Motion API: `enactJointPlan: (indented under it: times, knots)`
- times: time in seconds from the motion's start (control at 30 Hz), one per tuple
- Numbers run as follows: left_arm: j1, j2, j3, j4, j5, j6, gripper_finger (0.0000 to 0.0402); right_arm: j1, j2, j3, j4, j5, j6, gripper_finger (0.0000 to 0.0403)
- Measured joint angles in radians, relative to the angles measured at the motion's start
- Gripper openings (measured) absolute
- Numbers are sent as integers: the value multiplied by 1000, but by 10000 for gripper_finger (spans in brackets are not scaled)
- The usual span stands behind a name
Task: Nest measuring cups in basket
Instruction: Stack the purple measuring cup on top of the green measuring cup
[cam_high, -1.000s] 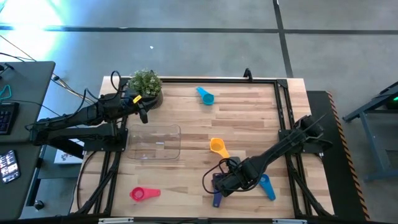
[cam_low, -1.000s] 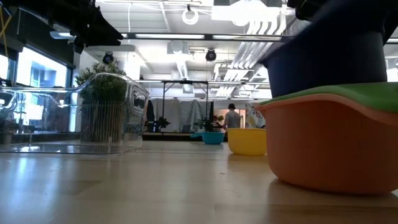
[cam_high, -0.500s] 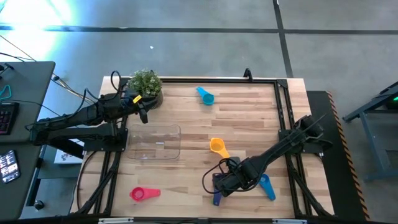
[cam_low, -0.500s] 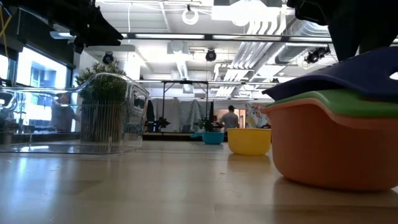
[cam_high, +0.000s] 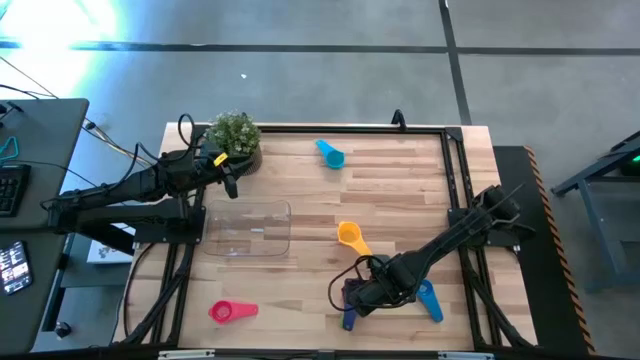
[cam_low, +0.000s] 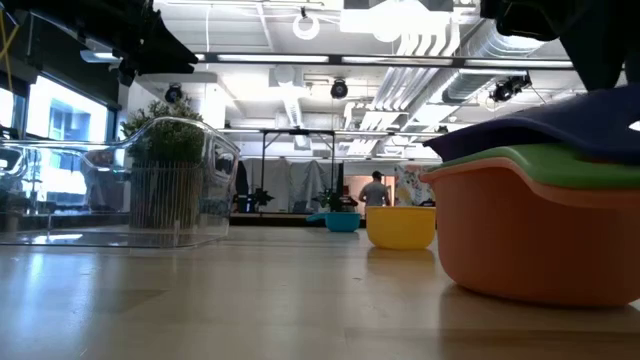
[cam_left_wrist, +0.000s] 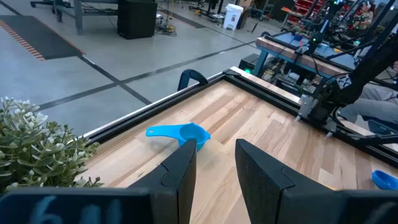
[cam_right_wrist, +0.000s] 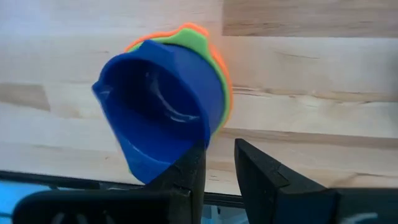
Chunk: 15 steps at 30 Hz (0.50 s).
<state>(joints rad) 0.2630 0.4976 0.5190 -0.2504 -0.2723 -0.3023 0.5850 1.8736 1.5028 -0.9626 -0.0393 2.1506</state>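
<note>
A dark blue-purple cup (cam_right_wrist: 161, 112) sits nested in a green cup, which sits in an orange one; the stack (cam_low: 540, 230) stands on the table near its near edge. My right gripper (cam_right_wrist: 219, 165) is just above the stack (cam_high: 347, 318), open by a narrow gap with bare wood showing between the fingers. Loose on the table lie the light blue cup (cam_high: 330, 154), the yellow cup (cam_high: 349, 237), the blue cup (cam_high: 429, 301) and the red-pink cup (cam_high: 231, 311). The clear basket (cam_high: 248, 228) stands left of centre. My left gripper (cam_high: 230, 182) waits, open, above the basket's far edge. My right gripper has one finger (cam_right_wrist: 194, 163) right at the rim of the dark blue-purple cup (cam_right_wrist: 200, 140); I cannot tell whether it touches. Nothing lies between the two fingers. The cup rests tilted in the green cup.
A small potted plant (cam_high: 235, 133) stands at the far left corner, beside my left arm. A black frame rail (cam_high: 455, 180) runs along the table's right side. Bare wood lies between the basket and the stack.
A second ago the dark blue-purple cup hung above the green cup in my right gripper. It has come down and now sits in the stack, and the gripper opened a little. The left arm kept still.
</note>
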Motion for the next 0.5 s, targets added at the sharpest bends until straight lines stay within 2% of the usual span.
enactJointPlan:
  times: [0.4,0.5]
  knots:
    - [0,0,0,1,0,0,104,-9,23,1,21,8,11,78]
    - [0,0,0,1,0,0,104,-9,20,1,54,-19,24,78]
